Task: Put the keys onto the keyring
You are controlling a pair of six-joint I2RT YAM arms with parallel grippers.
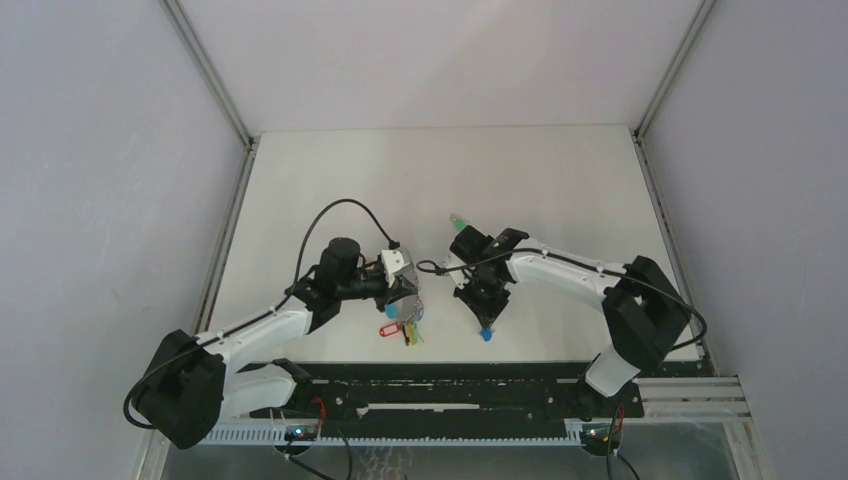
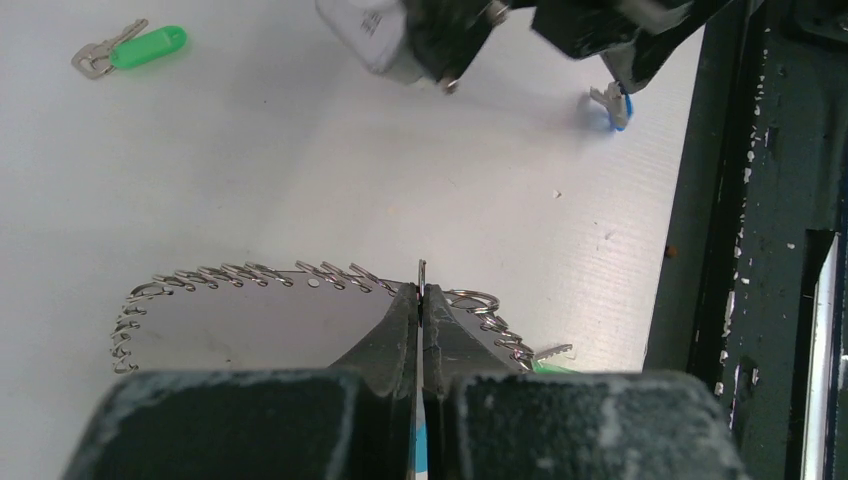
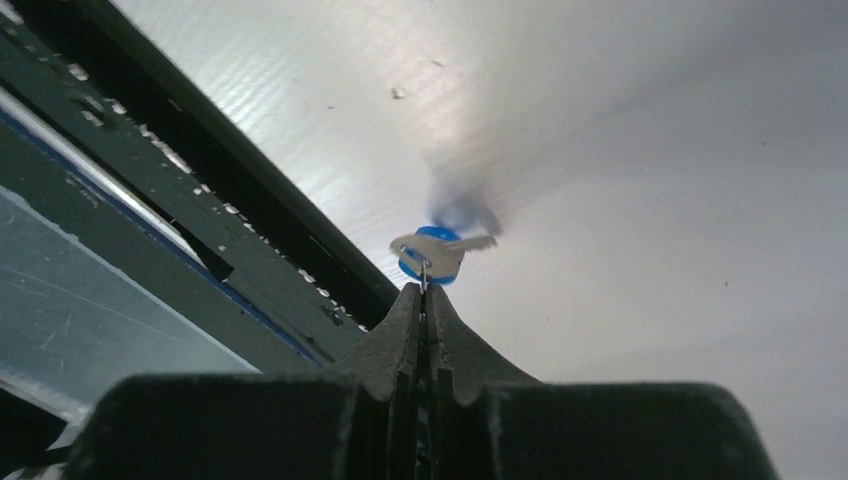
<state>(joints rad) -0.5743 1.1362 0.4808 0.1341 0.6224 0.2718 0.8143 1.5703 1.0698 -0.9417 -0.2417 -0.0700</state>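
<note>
Left gripper (image 2: 421, 296) jaws pressed together on the thin wire of the keyring (image 2: 250, 274). The ring's coiled wire arcs out to both sides of the grip, over the white table (image 2: 300, 170). Green key (image 2: 140, 48) lies well beyond the keyring, far left. Blue key (image 2: 616, 106) is beyond the keyring to the right, at the right gripper (image 2: 622, 80) tip.

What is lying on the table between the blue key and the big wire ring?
Nothing. In the left wrist view, the white table between the blue key and the keyring is bare; the top view shows the same.
</note>
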